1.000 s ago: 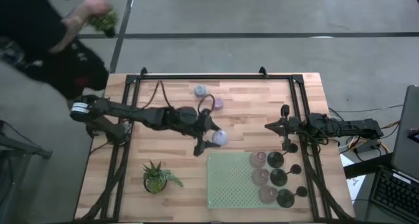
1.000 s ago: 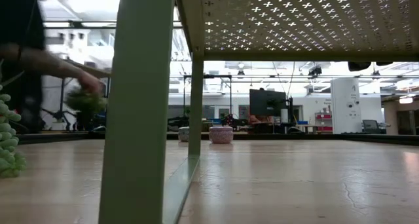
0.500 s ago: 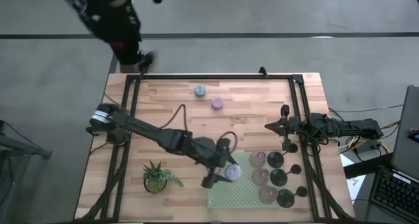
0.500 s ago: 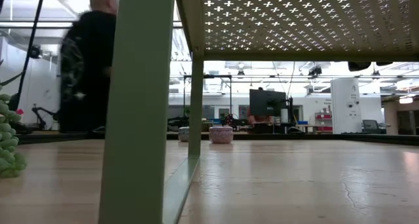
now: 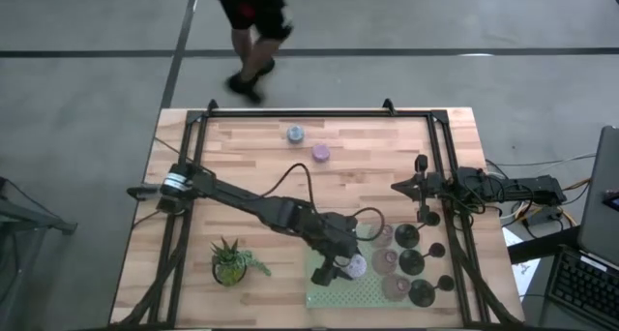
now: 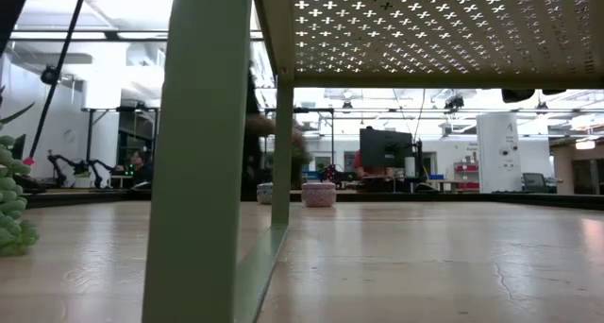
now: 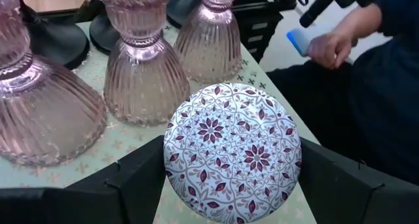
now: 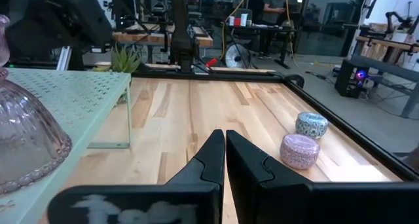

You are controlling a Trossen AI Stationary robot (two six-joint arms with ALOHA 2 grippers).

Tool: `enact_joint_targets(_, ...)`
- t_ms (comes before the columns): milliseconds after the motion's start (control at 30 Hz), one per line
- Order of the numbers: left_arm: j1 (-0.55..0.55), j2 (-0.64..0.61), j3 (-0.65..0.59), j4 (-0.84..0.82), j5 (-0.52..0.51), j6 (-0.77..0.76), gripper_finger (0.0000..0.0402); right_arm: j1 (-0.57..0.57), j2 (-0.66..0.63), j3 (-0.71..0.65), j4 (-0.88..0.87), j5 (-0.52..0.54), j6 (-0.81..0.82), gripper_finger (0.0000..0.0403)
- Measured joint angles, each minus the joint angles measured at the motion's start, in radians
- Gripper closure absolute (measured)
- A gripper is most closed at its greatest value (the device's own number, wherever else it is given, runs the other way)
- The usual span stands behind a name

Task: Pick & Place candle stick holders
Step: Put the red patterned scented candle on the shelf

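Wooden surface [image 5: 251,147]: left end effector [image 5: 340,266] grips a round patterned lilac holder [image 7: 232,152] over the pale-green perforated tray [image 5: 329,290] (seemingly just touching); right end effector [image 5: 401,187] rests closed.

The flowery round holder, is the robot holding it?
Yes, the flowery round holder sits between the left gripper's jaws.

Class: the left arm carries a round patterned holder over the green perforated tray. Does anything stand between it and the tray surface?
Nothing visible does. The left end effector holds the round floral-patterned holder just beside three pink ribbed glass holders on the green perforated tray.
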Motion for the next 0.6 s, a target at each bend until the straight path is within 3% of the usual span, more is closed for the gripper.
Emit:
enact_joint_targets(367, -0.037, 0.02, 0.006, 0.035, 0.001, -0.022, 0.0099, 0.0, -0.001, 0.0, 0.001, 0.0, 0.002, 0.0394)
enact_joint_targets(600, -0.056, 0.02, 0.005, 0.049, -0.067, -0.027, 0.0099, 0.0, 0.0, 0.0, 0.001, 0.0, 0.001, 0.0394)
